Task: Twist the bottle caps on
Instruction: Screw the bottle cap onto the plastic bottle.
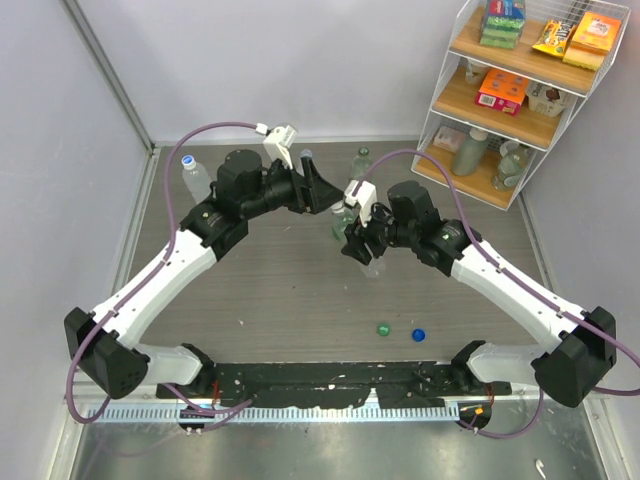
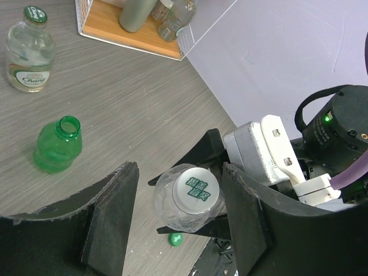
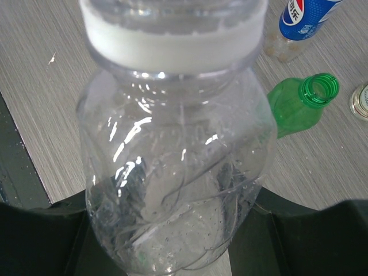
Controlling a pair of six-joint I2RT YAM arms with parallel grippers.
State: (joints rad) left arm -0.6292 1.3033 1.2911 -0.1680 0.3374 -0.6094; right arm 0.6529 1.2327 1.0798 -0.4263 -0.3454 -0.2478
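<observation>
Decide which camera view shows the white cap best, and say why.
Left wrist view: the white cap is seen from above, its printed top clear. The right wrist view catches only a white band at the neck of the clear bottle. In the top view it is lost among the arms.

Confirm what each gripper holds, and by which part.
Right gripper grips the clear bottle by its body. Left gripper holds nothing; jaws open around the white cap.

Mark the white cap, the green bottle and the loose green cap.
white cap [image 2: 198, 190], left wrist view, its printed top.
green bottle [image 2: 53, 155], left wrist view, shoulder under the open mouth.
green cap [image 1: 382, 328], top external view, its middle.
</observation>
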